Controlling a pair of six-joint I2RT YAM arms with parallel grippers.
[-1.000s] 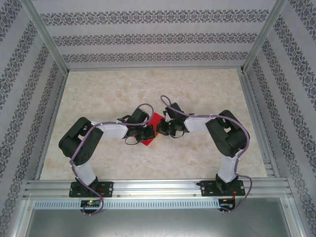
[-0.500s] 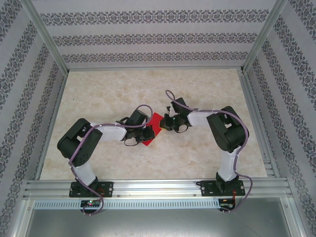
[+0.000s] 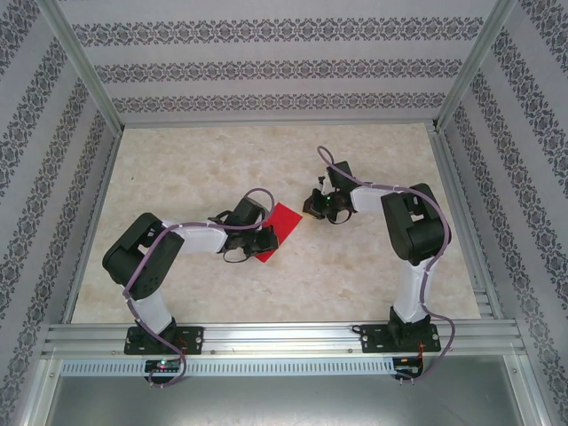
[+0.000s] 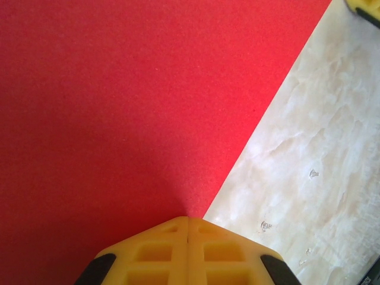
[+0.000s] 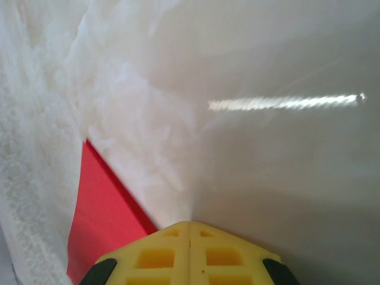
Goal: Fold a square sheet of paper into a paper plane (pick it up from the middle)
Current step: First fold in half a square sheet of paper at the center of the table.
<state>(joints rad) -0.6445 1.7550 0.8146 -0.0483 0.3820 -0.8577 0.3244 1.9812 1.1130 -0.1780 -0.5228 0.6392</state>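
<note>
Red paper (image 3: 284, 222) on marbled table (image 3: 222, 160)

My sheet (image 3: 282, 224) is thin, plain bright red paper with no marks. It lies flat on the counter (image 3: 373, 284), about at its middle, turned diamond-wise: one corner points toward the far edge, one toward the right edge and one toward the near edge. The side toward the left edge is hidden under my left claw (image 3: 259, 241), so I cannot tell its full outline. From my left wrist its surface looks smooth, with one straight, clean edge against the bare counter. From my right wrist two corners show.
</note>
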